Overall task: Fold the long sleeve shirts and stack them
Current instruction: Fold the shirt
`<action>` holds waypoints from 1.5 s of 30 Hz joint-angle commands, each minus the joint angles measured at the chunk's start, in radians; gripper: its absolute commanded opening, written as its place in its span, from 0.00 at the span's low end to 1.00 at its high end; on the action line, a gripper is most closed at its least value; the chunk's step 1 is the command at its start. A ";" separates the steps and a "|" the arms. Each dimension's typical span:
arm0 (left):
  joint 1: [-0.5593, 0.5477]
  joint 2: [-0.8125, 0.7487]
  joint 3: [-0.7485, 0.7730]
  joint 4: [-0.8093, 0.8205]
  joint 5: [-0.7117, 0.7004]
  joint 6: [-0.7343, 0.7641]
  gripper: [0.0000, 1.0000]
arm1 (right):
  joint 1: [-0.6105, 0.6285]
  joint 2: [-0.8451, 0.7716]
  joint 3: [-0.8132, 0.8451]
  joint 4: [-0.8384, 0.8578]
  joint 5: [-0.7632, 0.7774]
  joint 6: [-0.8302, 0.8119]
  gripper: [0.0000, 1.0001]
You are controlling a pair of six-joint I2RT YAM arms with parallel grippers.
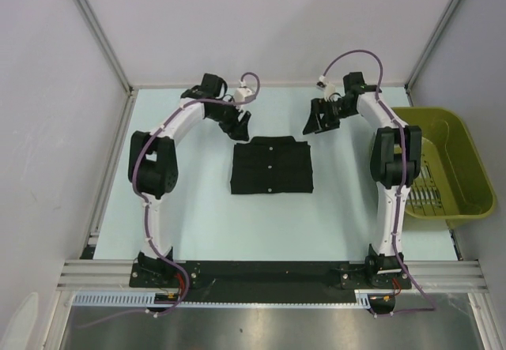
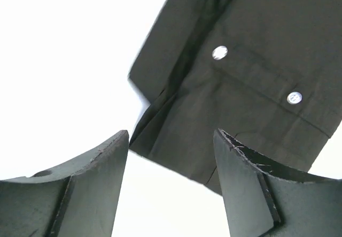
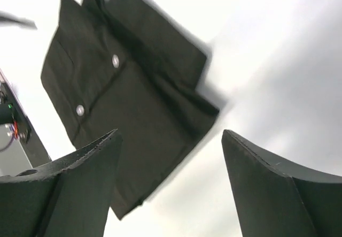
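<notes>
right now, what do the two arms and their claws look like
The left arm and right arm are both built from white curved links with bulky black joints and black bases. A purple cable runs along each. The left claw and right claw each have two dark, wedge-shaped fingers with scuffed edges.

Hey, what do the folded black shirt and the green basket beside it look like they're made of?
Folded black shirt: soft woven cloth with a matte finish, possibly cotton. It creases and lies in flat layers. Its small pale buttons look glossy and are likely plastic. Green basket: rigid moulded plastic with a slight sheen and a slotted floor.
</notes>
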 commanded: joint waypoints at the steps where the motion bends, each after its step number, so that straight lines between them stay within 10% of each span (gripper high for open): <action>1: 0.059 0.038 0.025 0.005 0.115 -0.135 0.70 | 0.022 -0.013 -0.070 -0.035 0.022 -0.072 0.78; 17: 0.079 0.119 0.008 -0.032 0.165 -0.193 0.63 | 0.059 0.041 -0.046 -0.021 0.039 -0.066 0.54; 25: 0.086 0.107 0.001 -0.009 0.200 -0.209 0.20 | 0.048 0.014 -0.035 -0.049 0.050 -0.066 0.42; 34: 0.111 0.090 -0.009 -0.003 0.214 -0.212 0.03 | 0.028 0.001 -0.021 -0.098 0.068 -0.086 0.50; 45: 0.114 0.067 -0.022 0.003 0.228 -0.212 0.02 | 0.034 -0.006 -0.001 -0.102 0.008 -0.084 0.00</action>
